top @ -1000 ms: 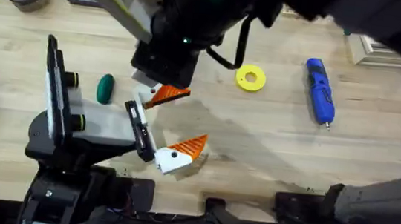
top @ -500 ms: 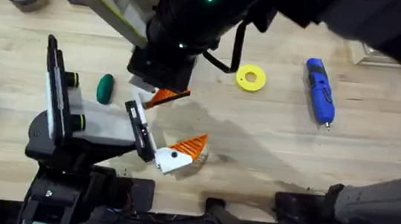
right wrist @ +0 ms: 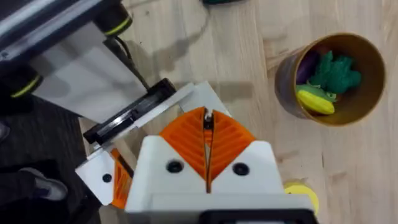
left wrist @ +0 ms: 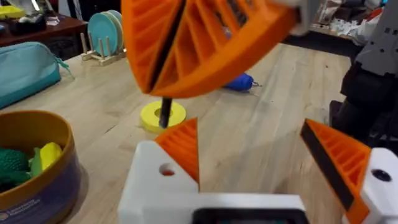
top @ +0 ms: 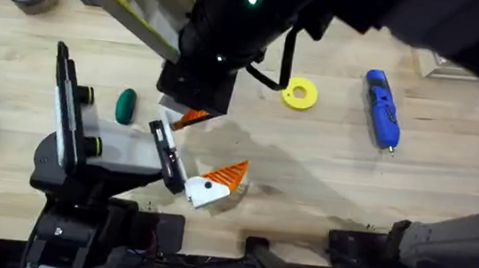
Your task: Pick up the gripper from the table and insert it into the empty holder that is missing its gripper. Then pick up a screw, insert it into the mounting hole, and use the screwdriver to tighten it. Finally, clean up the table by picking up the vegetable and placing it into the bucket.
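While the right pincer (right wrist: 207, 134) hangs over the counter (top: 326, 161) with its orange pads pressed together on a thin dark sliver I cannot identify, the left pincer (left wrist: 267, 149) stands spread. A white holder (right wrist: 186, 99) lies just under the right pincer. The green vegetable (top: 126, 105) lies at nine o'clock of it, the blue screwdriver (top: 382, 107) at three o'clock. The bucket (right wrist: 333, 78) stands nearby.
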Motion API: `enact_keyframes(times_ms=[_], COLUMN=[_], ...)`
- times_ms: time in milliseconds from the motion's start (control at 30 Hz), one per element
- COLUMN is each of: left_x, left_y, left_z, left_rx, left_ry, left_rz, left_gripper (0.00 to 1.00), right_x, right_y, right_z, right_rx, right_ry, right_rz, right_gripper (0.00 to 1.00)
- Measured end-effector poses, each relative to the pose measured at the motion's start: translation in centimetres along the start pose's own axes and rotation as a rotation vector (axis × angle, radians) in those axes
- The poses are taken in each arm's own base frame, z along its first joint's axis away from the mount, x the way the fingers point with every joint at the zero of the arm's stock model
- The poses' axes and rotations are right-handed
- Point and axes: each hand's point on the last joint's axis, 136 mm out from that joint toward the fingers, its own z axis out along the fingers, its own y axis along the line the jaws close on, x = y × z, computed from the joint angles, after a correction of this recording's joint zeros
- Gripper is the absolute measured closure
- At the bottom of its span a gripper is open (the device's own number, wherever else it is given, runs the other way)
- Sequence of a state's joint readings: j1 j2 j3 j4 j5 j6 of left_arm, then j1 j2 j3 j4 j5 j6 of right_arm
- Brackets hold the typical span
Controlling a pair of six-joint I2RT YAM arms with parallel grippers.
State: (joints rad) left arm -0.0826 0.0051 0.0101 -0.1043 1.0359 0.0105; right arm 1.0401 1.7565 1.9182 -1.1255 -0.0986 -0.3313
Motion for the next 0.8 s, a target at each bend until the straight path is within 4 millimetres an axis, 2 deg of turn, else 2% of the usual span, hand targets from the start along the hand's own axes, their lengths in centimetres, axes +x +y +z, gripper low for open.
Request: enact_keyframes(times_ms=[333, 800], left_x=[0.0, 0.0], left_y=[0.0, 0.0], left_z=[0.0, 0.0], left_rx=[0.0, 0.0], left_ry=[0.0, 0.0], left_rz=[0.0, 0.0], left_gripper=[0.014, 0.015], right_x=[-0.8, 0.8], right_y=[-0.3, 0.0], right_z=[0.1, 2.0], right_rx=[0.011, -0.005], right_ry=[-0.032, 0.016], right_rz=[-0.011, -0.004], right_gripper=[0.996, 0.996])
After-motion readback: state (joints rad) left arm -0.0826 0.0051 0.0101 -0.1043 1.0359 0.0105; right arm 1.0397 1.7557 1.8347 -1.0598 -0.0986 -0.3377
